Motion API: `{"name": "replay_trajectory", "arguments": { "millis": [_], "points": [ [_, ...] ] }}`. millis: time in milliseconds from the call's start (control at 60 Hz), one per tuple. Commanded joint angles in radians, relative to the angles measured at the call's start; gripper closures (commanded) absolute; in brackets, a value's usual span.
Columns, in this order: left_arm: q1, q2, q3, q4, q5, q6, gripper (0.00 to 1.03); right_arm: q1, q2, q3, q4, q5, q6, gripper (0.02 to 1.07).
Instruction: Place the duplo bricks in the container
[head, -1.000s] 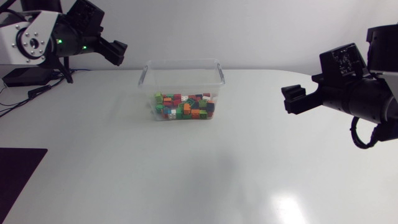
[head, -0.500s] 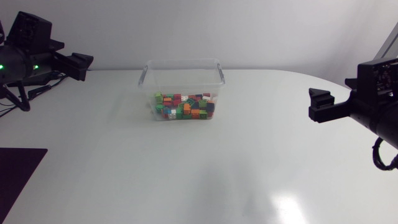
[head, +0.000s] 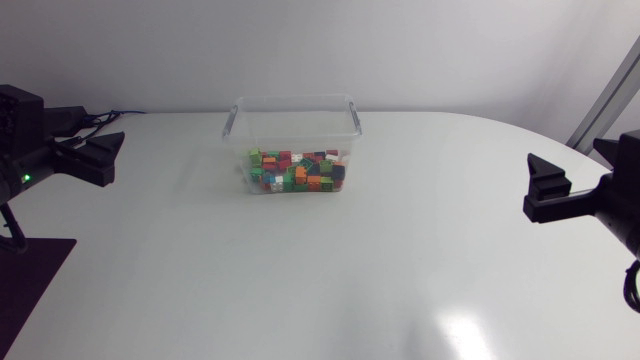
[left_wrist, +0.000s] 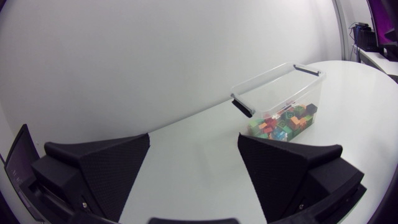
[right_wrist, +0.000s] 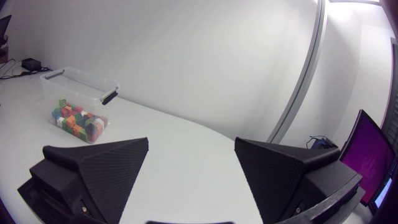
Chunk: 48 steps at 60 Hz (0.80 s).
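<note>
So the table (head: 330, 270) is plain glossy white with a rounded far-right corner, and there's a bright patch of glare on the near right part of it. Count-wise it's pretty simple: one clear plastic container (head: 292, 115), sitting toward the far side of the table about midway between the two arms and well apart from both. It has two dark handle clips, one on each short end. All the duplo bricks (head: 296, 172) I can see are inside it, in one jumbled heap across the bottom. They're green, red, orange, blue and a few white, and there are way too many packed together to count properly. There are two arms, one at each side edge of the head view. The left end effector (head: 100, 158) hangs over the left edge with its fingers spread wide and nothing between them. The right end effector (head: 548, 190) is the same, fingers wide apart and holding nothing, over the right side.
</note>
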Motion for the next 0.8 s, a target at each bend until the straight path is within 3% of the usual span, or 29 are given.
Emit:
{"name": "replay_trajectory", "arguments": {
  "millis": [0, 500, 783],
  "points": [
    [0.021, -0.048, -0.049, 0.018, 0.012, -0.023, 0.06, -0.012, -0.052, -0.048, 0.001, 0.008, -0.033, 0.07],
    [0.03, -0.341, -0.3, 0.137, 0.015, -0.139, 0.06, -0.05, -0.298, -0.178, -0.042, 0.011, -0.036, 0.07],
    [-0.013, -0.499, -0.403, 0.102, -0.026, -0.223, 0.06, -0.072, -0.374, -0.262, -0.018, -0.045, 0.042, 0.07]
  ]
}}
